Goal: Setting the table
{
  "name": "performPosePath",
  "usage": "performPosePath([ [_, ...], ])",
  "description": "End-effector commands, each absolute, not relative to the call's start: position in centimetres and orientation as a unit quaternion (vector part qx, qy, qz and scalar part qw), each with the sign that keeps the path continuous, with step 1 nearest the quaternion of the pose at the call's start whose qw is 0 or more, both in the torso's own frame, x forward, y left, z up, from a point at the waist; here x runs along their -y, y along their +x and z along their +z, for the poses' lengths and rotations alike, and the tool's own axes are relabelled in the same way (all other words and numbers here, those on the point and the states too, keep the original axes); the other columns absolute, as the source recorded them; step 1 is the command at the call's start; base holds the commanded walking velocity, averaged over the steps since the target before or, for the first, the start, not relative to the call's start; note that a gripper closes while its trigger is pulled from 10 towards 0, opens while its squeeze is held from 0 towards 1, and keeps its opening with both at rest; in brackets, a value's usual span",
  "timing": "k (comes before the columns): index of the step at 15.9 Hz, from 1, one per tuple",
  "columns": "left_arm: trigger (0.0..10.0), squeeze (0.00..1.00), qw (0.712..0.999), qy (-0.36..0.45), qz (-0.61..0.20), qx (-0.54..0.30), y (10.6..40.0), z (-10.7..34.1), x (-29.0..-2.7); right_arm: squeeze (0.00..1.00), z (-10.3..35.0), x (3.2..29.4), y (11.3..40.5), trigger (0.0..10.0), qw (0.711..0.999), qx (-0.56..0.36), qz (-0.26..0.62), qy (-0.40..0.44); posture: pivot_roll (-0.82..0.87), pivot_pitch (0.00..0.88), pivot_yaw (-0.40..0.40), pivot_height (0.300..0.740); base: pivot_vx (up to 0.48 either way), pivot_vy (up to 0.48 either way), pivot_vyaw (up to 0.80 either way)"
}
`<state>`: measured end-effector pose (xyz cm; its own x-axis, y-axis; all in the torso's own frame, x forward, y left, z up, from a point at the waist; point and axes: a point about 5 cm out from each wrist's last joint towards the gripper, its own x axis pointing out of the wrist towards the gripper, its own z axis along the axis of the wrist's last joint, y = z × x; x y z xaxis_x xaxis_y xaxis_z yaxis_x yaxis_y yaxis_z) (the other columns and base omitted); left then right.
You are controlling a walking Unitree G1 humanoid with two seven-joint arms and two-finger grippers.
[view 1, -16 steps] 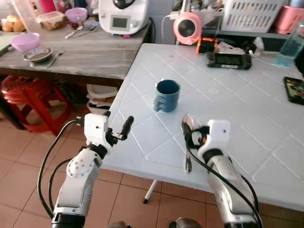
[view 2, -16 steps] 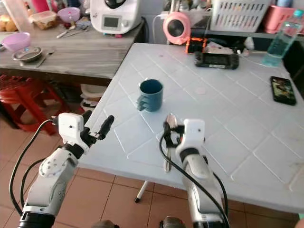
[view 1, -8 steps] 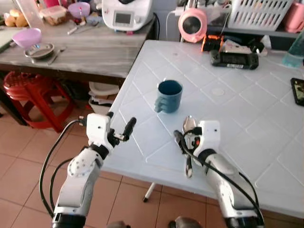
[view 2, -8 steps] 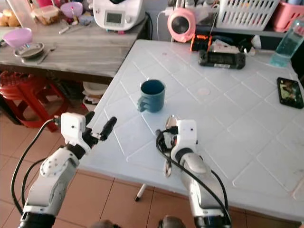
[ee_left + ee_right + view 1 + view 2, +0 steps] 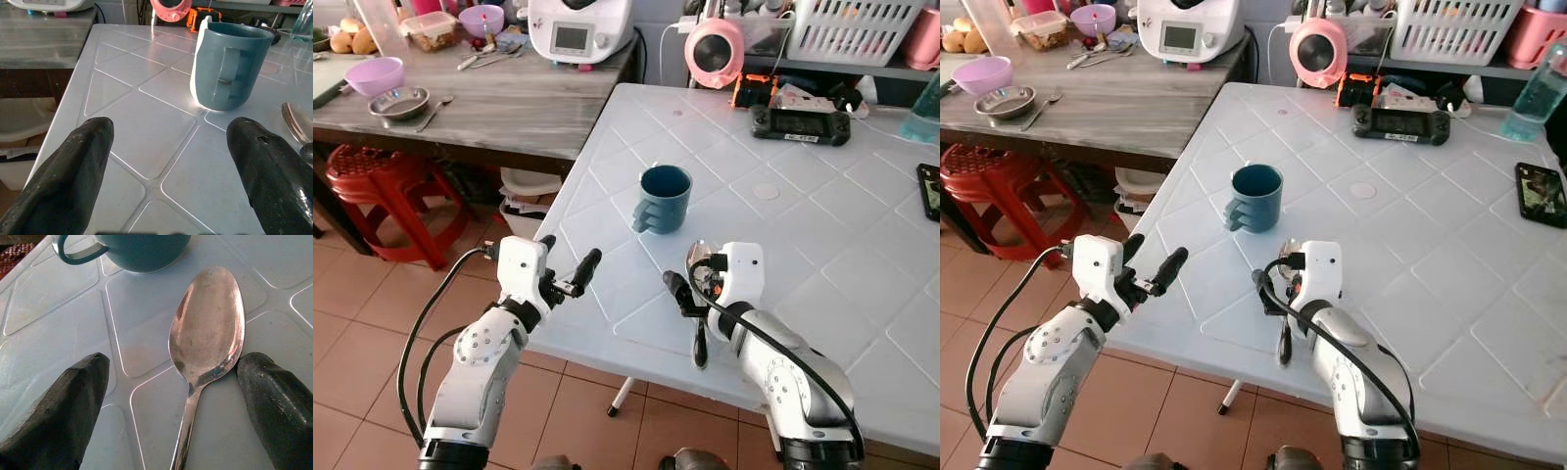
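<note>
From the head views, a blue mug stands upright on the white table, and it serves me as the landmark. A metal spoon lies flat on the table just in front of the mug, toward the robot, with its bowl nearest the mug and its handle pointing to the table edge. The right gripper hovers low over the spoon's neck. The left gripper hangs at the table edge, well to the left of the mug and apart from it, holding nothing.

In the left wrist view, the fingers stand wide apart and the mug is between and beyond them, handle turned to the camera.

In the right wrist view, the fingers are spread wide, one on each side of the spoon's bowl; the far finger seems to touch the bowl's rim, but I cannot say it for sure.

I judge that the spoon is light, stiff and smooth, so it can slip or spin on the hard table. The thin neck or handle is the better place to pinch it, from the sides. The mug looks heavier and breakable.
</note>
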<state>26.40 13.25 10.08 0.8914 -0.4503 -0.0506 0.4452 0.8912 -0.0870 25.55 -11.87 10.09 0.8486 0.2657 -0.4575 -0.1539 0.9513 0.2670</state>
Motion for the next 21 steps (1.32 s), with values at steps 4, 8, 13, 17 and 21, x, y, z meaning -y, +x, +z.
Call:
performPosePath([
  [4,10.0,0.00,0.969,-0.036,-0.240,-0.035,26.5,10.4,-12.9,0.00,8.9,11.4,24.6,10.0,0.929,-0.321,0.120,0.140,0.00,0.000,0.036,0.740,0.000,0.000,0.00],
  [8,10.0,0.00,0.967,-0.036,-0.248,-0.042,26.3,10.1,-12.7,0.00,10.1,10.9,23.9,10.0,0.923,-0.334,0.154,0.117,-0.01,0.000,0.032,0.740,0.000,0.000,0.00],
  [13,10.0,0.00,0.963,-0.040,-0.260,-0.065,26.3,9.6,-11.8,0.00,6.5,13.1,22.4,10.0,0.904,-0.406,0.129,0.045,-0.03,0.000,0.037,0.740,0.000,0.000,0.00],
  [17,10.0,0.00,0.959,-0.042,-0.272,-0.069,26.4,9.6,-11.4,0.00,4.9,14.2,23.1,0.0,0.900,-0.422,0.097,0.037,-0.03,0.000,0.041,0.740,0.000,0.000,0.00],
  [21,10.0,0.00,0.955,-0.044,-0.281,-0.079,26.3,9.5,-11.2,0.00,4.6,15.4,23.6,1.3,0.896,-0.433,0.092,0.040,-0.04,0.000,0.043,0.740,0.000,0.000,0.00],
])
